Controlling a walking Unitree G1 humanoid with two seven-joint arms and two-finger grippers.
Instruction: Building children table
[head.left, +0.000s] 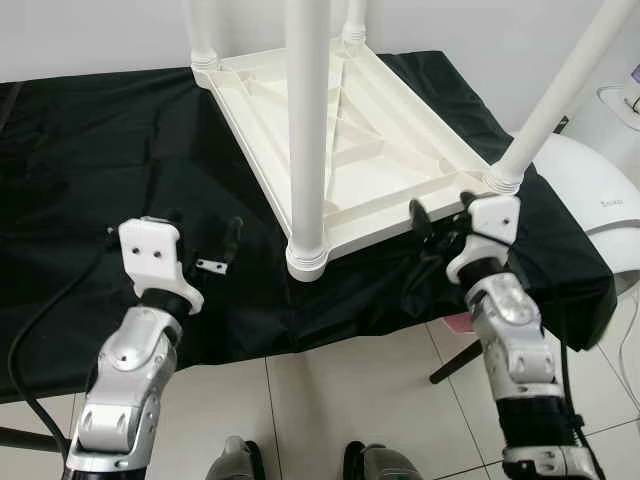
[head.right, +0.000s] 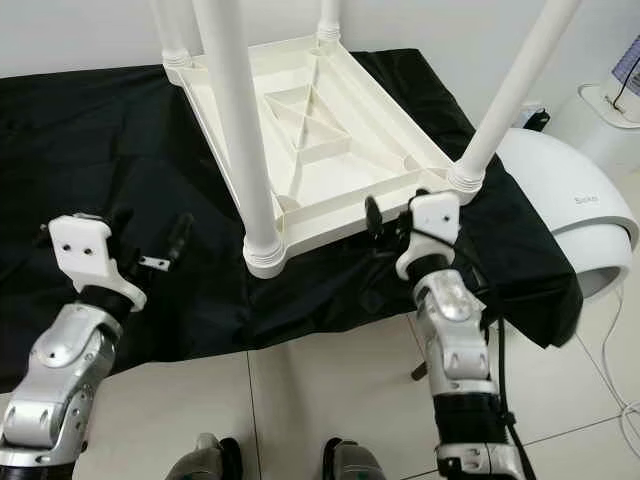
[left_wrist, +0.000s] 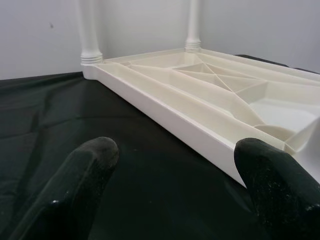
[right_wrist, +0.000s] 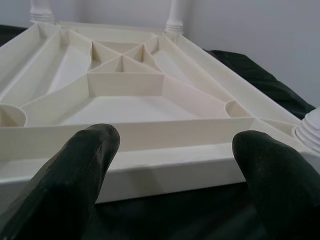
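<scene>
**Upturned table, four legs in, right arm closest**

You have the white table (head.left: 340, 150) lying upside down on the black-draped surface (head.left: 90, 200), its long side running away from you and four legs (head.left: 308, 130) standing up. Your right gripper (head.left: 440, 225) sits just beside the table's near edge, jaws spread wide and empty. Your left gripper (head.left: 205, 250) hovers left of the table, apart, also wide and empty. Tiled floor (head.left: 330, 390) lies below, with a white wall behind.
</scene>
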